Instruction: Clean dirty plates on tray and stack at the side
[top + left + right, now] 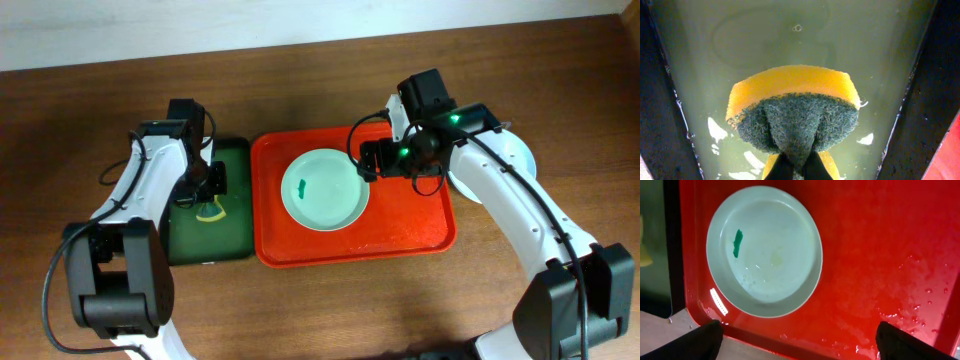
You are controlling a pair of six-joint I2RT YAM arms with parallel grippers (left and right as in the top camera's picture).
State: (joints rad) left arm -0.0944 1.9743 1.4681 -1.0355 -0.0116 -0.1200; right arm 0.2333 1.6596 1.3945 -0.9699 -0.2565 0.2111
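One pale mint plate (325,190) with a teal-green smear lies in the left half of the red tray (400,225). It also shows in the right wrist view (765,250), on the wet red tray (880,255). My right gripper (375,160) (802,345) is open and empty, above the tray just right of the plate. My left gripper (205,185) (797,170) is shut on a yellow sponge with a green scouring face (795,110), held over the dark green tray (235,235). Other plates (522,158) lie right of the red tray, mostly hidden under my right arm.
The dark green tray (765,35) holds murky greenish water and stands against the red tray's left side. The right half of the red tray is bare and wet. Wooden table lies all around.
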